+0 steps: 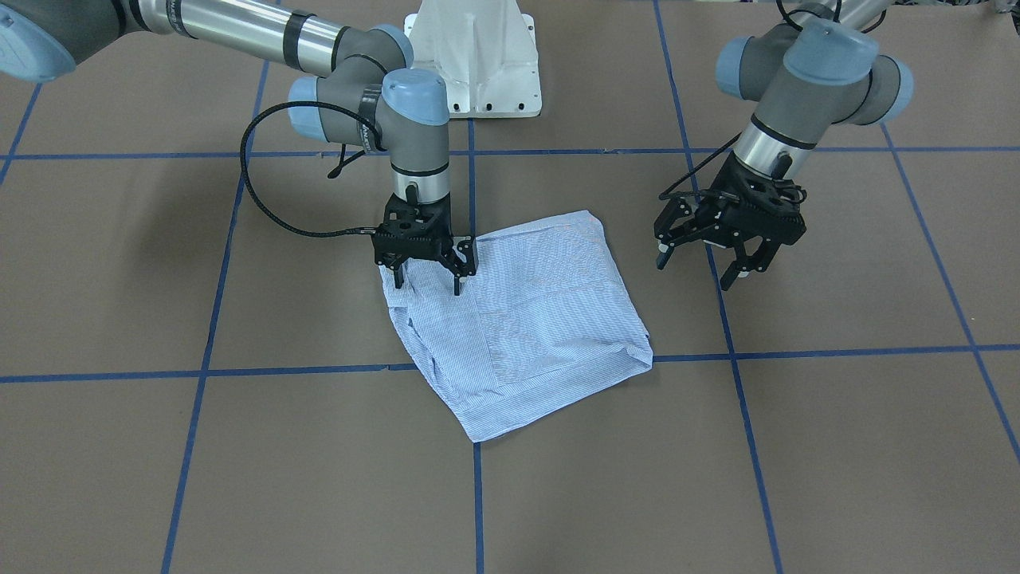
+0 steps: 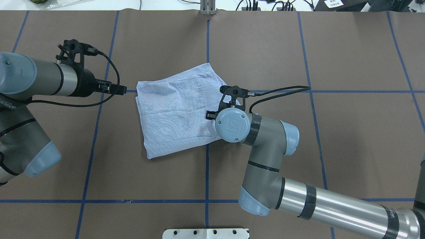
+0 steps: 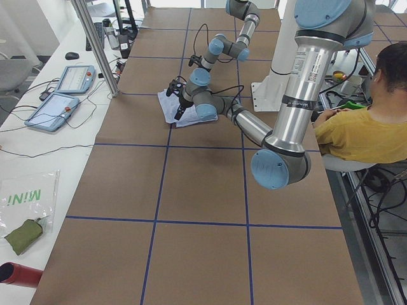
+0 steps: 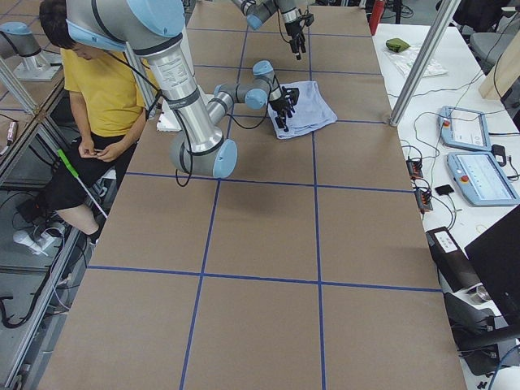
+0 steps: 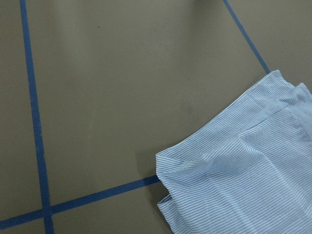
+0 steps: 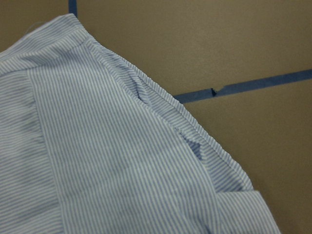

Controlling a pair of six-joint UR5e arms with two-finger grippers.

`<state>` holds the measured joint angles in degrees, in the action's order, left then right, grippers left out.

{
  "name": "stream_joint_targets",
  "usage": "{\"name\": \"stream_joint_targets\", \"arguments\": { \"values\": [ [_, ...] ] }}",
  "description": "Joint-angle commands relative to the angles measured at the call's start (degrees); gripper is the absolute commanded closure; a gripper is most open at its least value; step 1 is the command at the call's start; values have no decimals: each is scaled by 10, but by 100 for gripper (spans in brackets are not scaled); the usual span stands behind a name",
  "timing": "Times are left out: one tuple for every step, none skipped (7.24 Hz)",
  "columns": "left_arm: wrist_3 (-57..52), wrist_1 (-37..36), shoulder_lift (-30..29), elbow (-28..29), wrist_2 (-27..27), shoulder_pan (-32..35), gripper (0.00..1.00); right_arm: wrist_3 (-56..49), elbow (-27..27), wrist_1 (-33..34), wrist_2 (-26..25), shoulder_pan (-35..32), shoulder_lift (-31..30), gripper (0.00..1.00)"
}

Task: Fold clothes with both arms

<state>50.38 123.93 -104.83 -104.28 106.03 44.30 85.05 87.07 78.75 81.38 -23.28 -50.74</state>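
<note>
The clothes are one blue-and-white striped shirt (image 1: 542, 319), folded into a rough square and lying flat at the table's middle (image 2: 176, 116). My right gripper (image 1: 428, 283) points down at a slant with its jaws open. Its fingertips (image 1: 458, 288) stand on or just above the shirt's corner nearest the robot. From overhead, the right wrist (image 2: 232, 124) covers that corner. My left gripper (image 1: 693, 273) hangs open and empty above bare table, apart from the shirt's edge on its own side. The left wrist view has the shirt's corner (image 5: 243, 185) at lower right. A hemmed edge (image 6: 161, 97) fills the right wrist view.
The white pedestal base (image 1: 478, 56) stands behind the shirt. Blue tape lines (image 1: 741, 399) grid the brown table. A seated person in a yellow top (image 3: 362, 127) is beside the robot. A side bench with tablets (image 3: 63, 95) and a metal post (image 4: 422, 65) border the far edge.
</note>
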Motion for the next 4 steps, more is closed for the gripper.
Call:
{"name": "stream_joint_targets", "arguments": {
  "values": [
    [1, 1, 2, -2, 0, 0, 0, -8, 22, 5, 13, -13, 4, 0],
    [3, 1, 3, -4, 0, 1, 0, -10, 40, 24, 55, -39, 5, 0],
    [7, 1, 4, -6, 0, 1, 0, -34, 79, 73, 93, -68, 5, 0],
    [8, 0, 5, -9, 1, 1, 0, -79, 132, 136, 138, -105, 5, 0]
  ]
}}
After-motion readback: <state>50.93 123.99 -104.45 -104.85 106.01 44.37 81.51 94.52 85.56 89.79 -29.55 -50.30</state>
